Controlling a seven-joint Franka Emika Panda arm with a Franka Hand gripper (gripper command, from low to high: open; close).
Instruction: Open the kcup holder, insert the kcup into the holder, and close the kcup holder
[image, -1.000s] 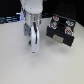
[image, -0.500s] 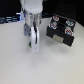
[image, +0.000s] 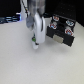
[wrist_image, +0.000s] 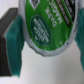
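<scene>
The kcup (wrist_image: 48, 26) has a glossy printed foil-like lid; end effector pads (wrist_image: 13, 47) look matt, rubbery; desk (image: 20, 62) smooth, matt.

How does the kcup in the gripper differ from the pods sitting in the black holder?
The kcup has a green top with print, seen in the wrist view; the holder's pods show red and white. The kcup is held between the gripper's fingers over the table; the pods sit in the kcup holder, at the exterior view's right. Both look small and round.

Exterior view: high, wide over table (image: 20, 65). Wrist view: close-up kcup (wrist_image: 47, 25).
</scene>
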